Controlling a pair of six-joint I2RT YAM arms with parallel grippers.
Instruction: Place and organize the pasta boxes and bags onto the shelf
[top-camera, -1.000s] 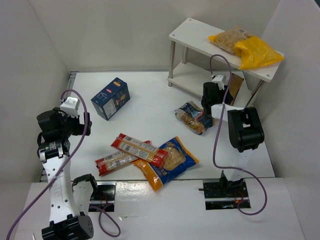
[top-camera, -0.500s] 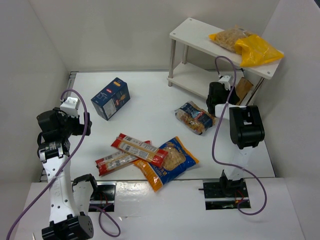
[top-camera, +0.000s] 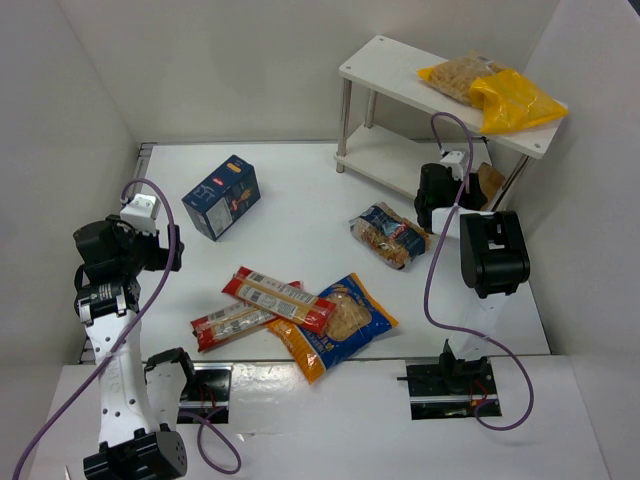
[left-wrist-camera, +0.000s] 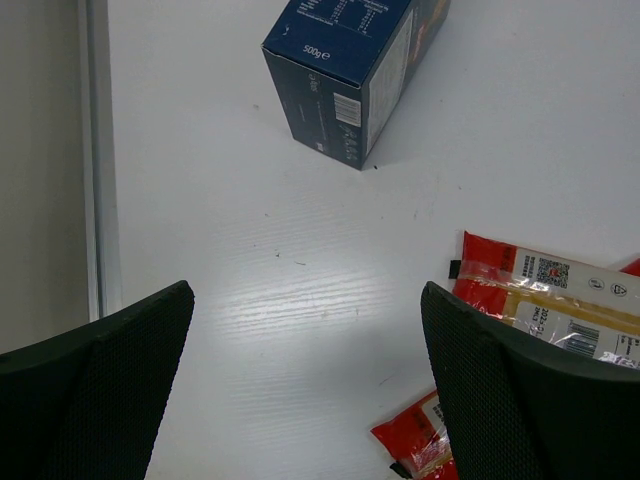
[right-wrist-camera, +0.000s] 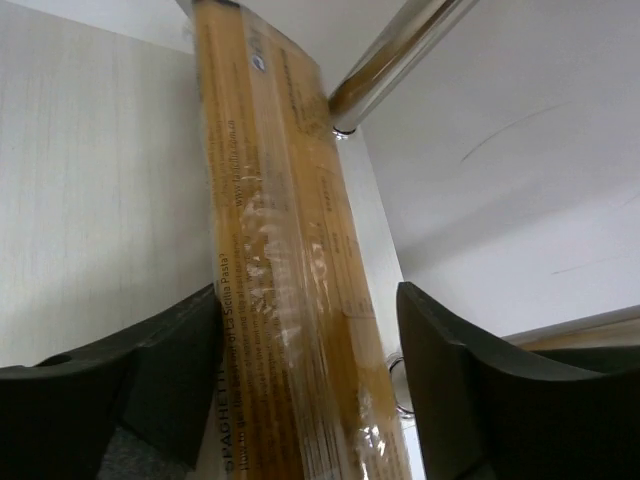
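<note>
While jaws of the right gripper stand apart around a spaghetti pack marked "SPAGHETTI" by the shelf, the left gripper gapes empty; the blue carton reads "500g".

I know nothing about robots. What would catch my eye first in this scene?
Probably the two yellow bags on the top tier of the white shelf at the far right. Next, the colourful pasta packs strewn mid-table and a dark blue carton beyond them. By the shelf's lower tier, a brown spaghetti pack stands between the fingers of the right gripper.
</note>
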